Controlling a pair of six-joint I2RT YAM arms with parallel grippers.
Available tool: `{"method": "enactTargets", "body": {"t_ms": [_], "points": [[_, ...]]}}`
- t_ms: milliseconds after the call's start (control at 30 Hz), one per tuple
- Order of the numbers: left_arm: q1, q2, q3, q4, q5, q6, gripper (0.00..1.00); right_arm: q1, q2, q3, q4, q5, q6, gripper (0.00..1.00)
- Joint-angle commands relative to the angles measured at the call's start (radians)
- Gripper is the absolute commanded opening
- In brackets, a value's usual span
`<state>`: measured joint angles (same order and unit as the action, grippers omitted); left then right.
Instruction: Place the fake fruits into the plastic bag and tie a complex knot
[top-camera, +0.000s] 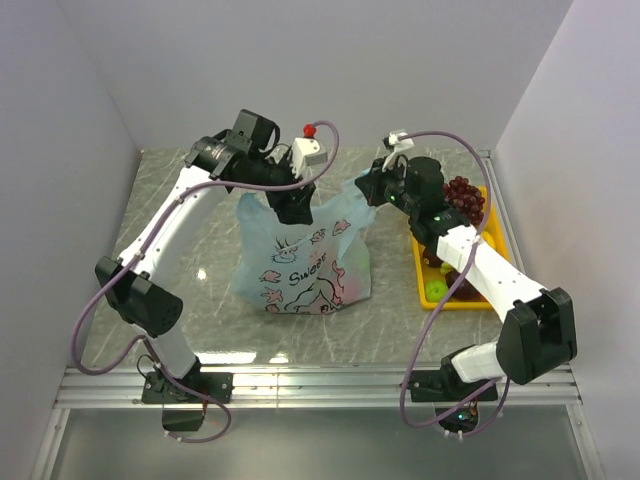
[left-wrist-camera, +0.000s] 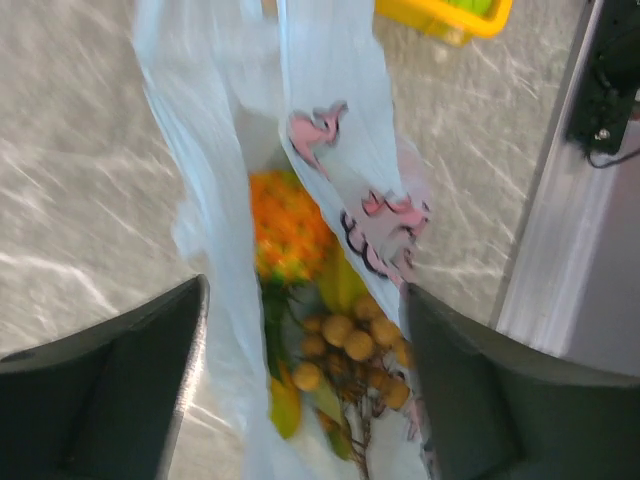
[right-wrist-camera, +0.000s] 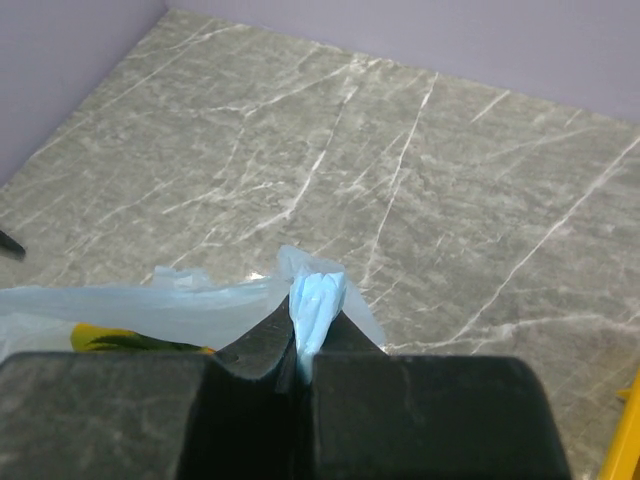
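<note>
The light-blue plastic bag (top-camera: 300, 255) with pink cartoon print stands in the middle of the table. In the left wrist view, fake fruits lie inside the bag (left-wrist-camera: 330, 130): an orange cluster (left-wrist-camera: 285, 225) and a bunch of small tan-yellow balls (left-wrist-camera: 355, 345). My left gripper (top-camera: 290, 205) hangs over the bag's upper left, and its open jaws (left-wrist-camera: 305, 330) stand wide on either side of the bag without pinching it. My right gripper (top-camera: 368, 190) is shut on a bunched light-blue handle (right-wrist-camera: 318, 300) at the bag's upper right. No knot is in view.
A yellow tray (top-camera: 478, 300) at the right holds dark red grapes (top-camera: 463, 195) and a green fruit (top-camera: 436, 290), partly under my right arm. An aluminium rail (top-camera: 320, 385) runs along the table's near edge. Walls close in the left, back and right.
</note>
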<state>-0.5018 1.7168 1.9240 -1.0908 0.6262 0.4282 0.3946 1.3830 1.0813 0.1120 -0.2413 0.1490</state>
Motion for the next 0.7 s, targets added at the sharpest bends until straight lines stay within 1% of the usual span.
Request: {"method": "enactTargets", "body": {"t_ms": [0, 33, 100, 133, 167, 233, 333, 367, 433, 467, 533, 667], "points": [[-0.029, -0.039, 0.096, 0.028, 0.001, 0.027, 0.99, 0.000, -0.056, 0.051, 0.028, -0.012, -0.039, 0.00], [-0.056, -0.045, 0.089, 0.057, -0.034, 0.035, 0.99, 0.000, -0.055, 0.052, 0.014, -0.018, -0.035, 0.00], [-0.104, -0.106, -0.024, 0.115, -0.116, 0.061, 0.99, 0.000, -0.049, 0.064, -0.004, -0.029, -0.032, 0.00], [-0.162, -0.132, -0.080, 0.156, -0.164, 0.081, 0.99, 0.000, -0.047, 0.068, -0.009, -0.038, -0.028, 0.00], [-0.185, -0.176, -0.185, 0.214, -0.250, 0.131, 0.99, -0.002, -0.047, 0.069, -0.014, -0.045, -0.025, 0.00], [-0.221, -0.197, -0.285, 0.274, -0.295, 0.168, 0.99, -0.006, -0.058, 0.077, -0.035, -0.056, -0.028, 0.00], [-0.241, -0.187, -0.328, 0.321, -0.388, 0.175, 0.99, -0.014, -0.087, 0.074, -0.067, -0.067, -0.032, 0.00], [-0.242, -0.194, -0.379, 0.418, -0.472, 0.170, 0.99, -0.023, -0.094, 0.074, -0.077, -0.091, -0.032, 0.00], [-0.242, -0.209, -0.458, 0.509, -0.531, 0.197, 0.99, -0.033, -0.122, 0.065, -0.104, -0.114, -0.035, 0.00], [-0.242, -0.226, -0.488, 0.604, -0.581, 0.205, 0.99, -0.036, -0.131, 0.052, -0.104, -0.145, -0.045, 0.00], [-0.242, -0.238, -0.542, 0.664, -0.606, 0.227, 0.99, -0.039, -0.160, 0.036, -0.136, -0.177, -0.054, 0.00], [-0.244, -0.229, -0.586, 0.744, -0.623, 0.248, 0.99, -0.045, -0.217, -0.010, -0.172, -0.265, -0.089, 0.00]]}}
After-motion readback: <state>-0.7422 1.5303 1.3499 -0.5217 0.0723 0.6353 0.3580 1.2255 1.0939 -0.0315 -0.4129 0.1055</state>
